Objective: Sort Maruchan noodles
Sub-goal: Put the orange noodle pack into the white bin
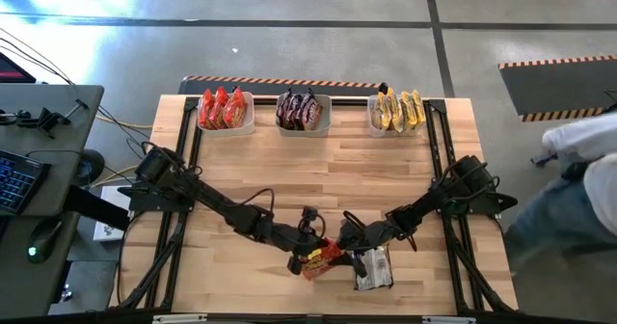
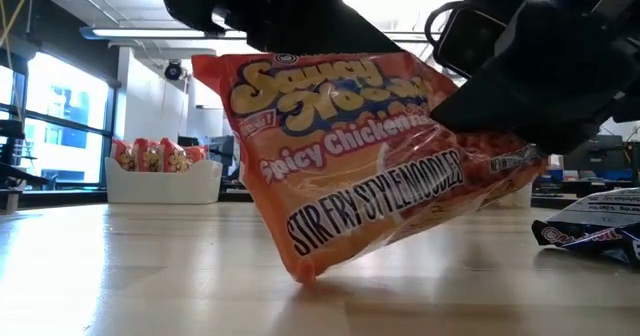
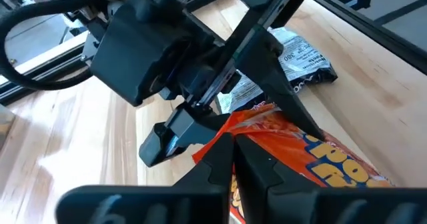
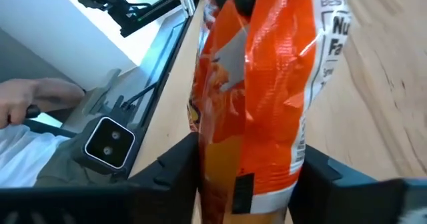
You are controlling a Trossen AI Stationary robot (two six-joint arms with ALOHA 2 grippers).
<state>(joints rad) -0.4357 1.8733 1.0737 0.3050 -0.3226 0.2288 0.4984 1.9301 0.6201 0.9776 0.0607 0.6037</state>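
The wooden table (image 1: 318, 170) carries everything, and both dark arms reach in from its left and right sides. Along the far edge stand three pale bins: the left bin (image 1: 226, 112) holds red-orange noodle packets, the middle bin (image 1: 303, 113) dark ones, the right bin (image 1: 395, 113) yellow ones.

The left gripper (image 1: 310, 256) and the right gripper (image 1: 347, 239) meet close together near the front middle of the table, both at one orange packet (image 2: 370, 156). This packet hangs tilted, one lower corner touching the table. Its front reads "Saucy Noodles" in yellow letters, "Spicy Chicken" below that, and "STIR FRY STYLE NOODLES" in dark print on a pale band; a small red brand badge sits at the left of the name, too small to read. In the right wrist view the back of the packet shows "BEST" and "Nu… Fa…" at the head of a printed panel.

The left jaws are pressed together on one top edge of the orange packet. The right jaws stand on either side of the packet's other end, close against it; whether they have gripped it I cannot tell.

Just beside, toward the right arm, a silver-and-dark packet (image 1: 373, 268) lies flat on the table, its print unreadable.
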